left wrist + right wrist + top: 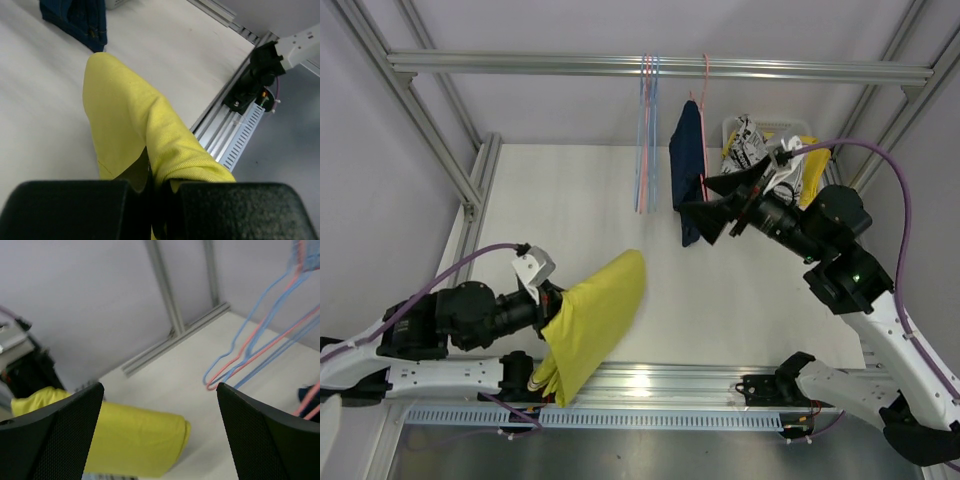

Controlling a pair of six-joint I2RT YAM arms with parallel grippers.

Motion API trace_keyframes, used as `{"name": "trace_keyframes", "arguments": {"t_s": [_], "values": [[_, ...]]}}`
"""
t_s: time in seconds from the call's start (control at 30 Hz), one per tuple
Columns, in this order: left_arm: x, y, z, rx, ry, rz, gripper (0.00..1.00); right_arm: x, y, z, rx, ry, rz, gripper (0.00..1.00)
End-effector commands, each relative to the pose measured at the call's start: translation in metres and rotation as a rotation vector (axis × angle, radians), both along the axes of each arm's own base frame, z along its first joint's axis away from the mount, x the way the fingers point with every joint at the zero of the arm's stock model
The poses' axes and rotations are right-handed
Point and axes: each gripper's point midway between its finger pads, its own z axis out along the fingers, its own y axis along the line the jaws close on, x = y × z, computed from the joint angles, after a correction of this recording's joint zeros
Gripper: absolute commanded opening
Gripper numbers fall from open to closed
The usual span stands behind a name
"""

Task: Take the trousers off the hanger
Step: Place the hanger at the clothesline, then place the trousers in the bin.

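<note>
Clamped shut on the yellow trousers [595,320], your left gripper [549,308] holds them well up at the near edge of the table [570,200], apparently off their hanger. Farther in, your right gripper [717,203] moves with jaws spread wide just beside the navy trousers [688,150], which hang from a pink hanger [706,80], seemingly bound for the yellow pair. Beyond, empty hangers [647,150] dangle from the rail [520,64], and a black-and-white printed pair [745,145] lies heaped at far right.
</note>
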Motion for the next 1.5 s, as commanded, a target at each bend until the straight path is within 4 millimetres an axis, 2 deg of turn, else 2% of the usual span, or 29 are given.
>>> {"name": "trace_keyframes", "arguments": {"t_s": [0.0, 0.17, 0.33, 0.5, 0.7, 1.07, 1.17, 1.33, 1.37, 1.4, 1.47], "values": [[-0.021, -0.017, 0.06, -0.149, -0.067, -0.169, 0.01, -0.046, 0.025, -0.039, -0.167, -0.066, 0.331, 0.99], [-0.055, -0.036, 0.069, -0.136, -0.055, -0.393, 0.01, -0.075, 0.043, -0.055, -0.224, -0.1, 0.57, 0.99], [-0.073, -0.05, 0.063, -0.117, -0.038, -0.51, 0.01, -0.092, 0.057, -0.068, -0.261, -0.11, 0.726, 1.0], [-0.073, -0.052, 0.063, -0.114, -0.046, -0.516, 0.01, -0.11, 0.066, -0.085, -0.285, -0.088, 0.829, 0.99], [-0.072, -0.052, 0.069, -0.117, -0.06, -0.519, 0.01, -0.143, 0.081, -0.107, -0.324, -0.073, 0.939, 1.0], [-0.073, -0.05, 0.076, -0.129, -0.068, -0.524, 0.01, -0.199, 0.123, -0.177, -0.463, -0.02, 1.107, 0.99], [-0.073, -0.051, 0.076, -0.124, -0.065, -0.526, 0.01, -0.204, 0.127, -0.188, -0.48, -0.006, 1.127, 0.99], [-0.073, -0.053, 0.074, -0.116, -0.059, -0.522, 0.01, -0.211, 0.13, -0.198, -0.49, 0.007, 1.157, 0.91], [-0.073, -0.053, 0.074, -0.117, -0.057, -0.523, 0.01, -0.211, 0.13, -0.199, -0.492, 0.008, 1.158, 0.88], [-0.073, -0.054, 0.072, -0.113, -0.054, -0.523, 0.01, -0.211, 0.129, -0.2, -0.493, 0.01, 1.161, 0.79], [-0.073, -0.054, 0.074, -0.119, -0.055, -0.524, 0.01, -0.214, 0.128, -0.201, -0.488, 0.014, 1.171, 0.73]]}}
